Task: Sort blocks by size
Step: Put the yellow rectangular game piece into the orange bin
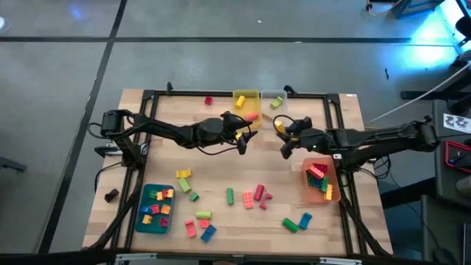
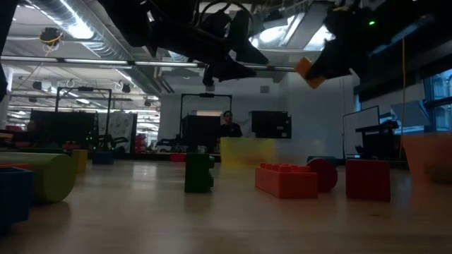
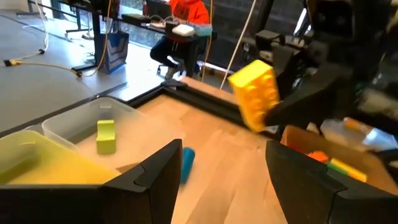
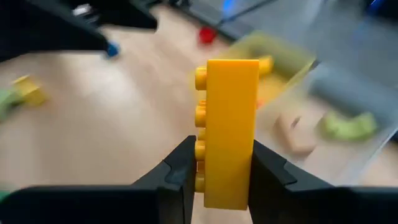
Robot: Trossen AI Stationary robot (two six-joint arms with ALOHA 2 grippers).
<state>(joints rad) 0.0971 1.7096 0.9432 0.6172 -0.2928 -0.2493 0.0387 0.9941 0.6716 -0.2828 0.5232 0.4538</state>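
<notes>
My right gripper (image 1: 282, 132) hangs above the table's middle, shut on a yellow block (image 4: 227, 130), which also shows in the left wrist view (image 3: 255, 93). My left gripper (image 1: 246, 137) faces it from the left, open (image 3: 224, 155), with the block a little ahead of its fingers and apart from them. Other blocks (image 1: 254, 197) lie loose on the near half of the table. A teal bin (image 1: 140, 213), an orange bin (image 1: 333, 177), a yellow bin (image 1: 246, 94) and a clear bin (image 1: 274, 94) hold sorted blocks. My right gripper pinches the yellow block near its one end (image 4: 225, 180) between the two fingers, one finger (image 4: 180, 171) on the studded side and the other on the opposite face. The fingers slant down from the table's right side. The block sticks out lengthwise past the fingertips, clear of the table.
A black frame (image 1: 221, 94) borders the wooden tabletop. A red block (image 1: 208, 101) lies at the far left of the yellow bin. The band of table between the arms and the loose blocks is bare. A person sits beyond the far edge (image 3: 186, 12).
</notes>
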